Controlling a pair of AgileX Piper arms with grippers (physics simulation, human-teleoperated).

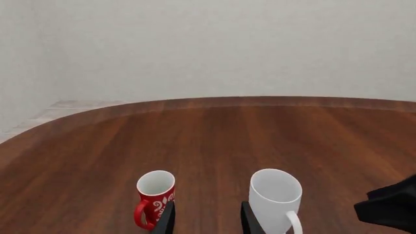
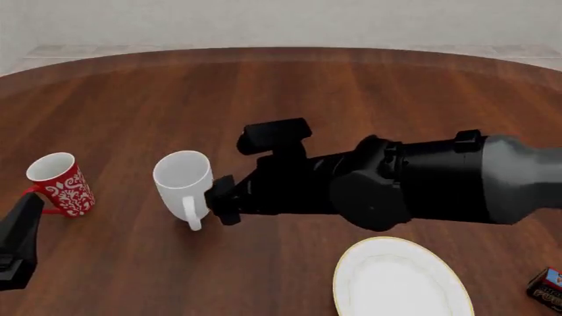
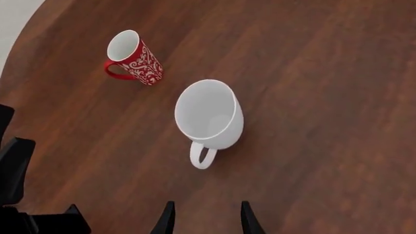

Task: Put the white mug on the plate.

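Nearest you, your left gripper [image 1: 206,219] hangs open and empty by the red mug [image 2: 60,184], whose white floral print carries no words, then the white mug [image 2: 184,181] stands upright with your right gripper [image 3: 204,219] open beside its handle, apart from the plate [image 2: 399,280] and an unreadable small box [image 2: 548,288].

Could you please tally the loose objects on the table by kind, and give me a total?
Mugs: 2, the white mug and the red mug
Plates: 1, the plate with a gold rim
Small boxes or packets: 1, the small dark item at the front view's right edge, cut off, so its kind is unclear
Total: 4
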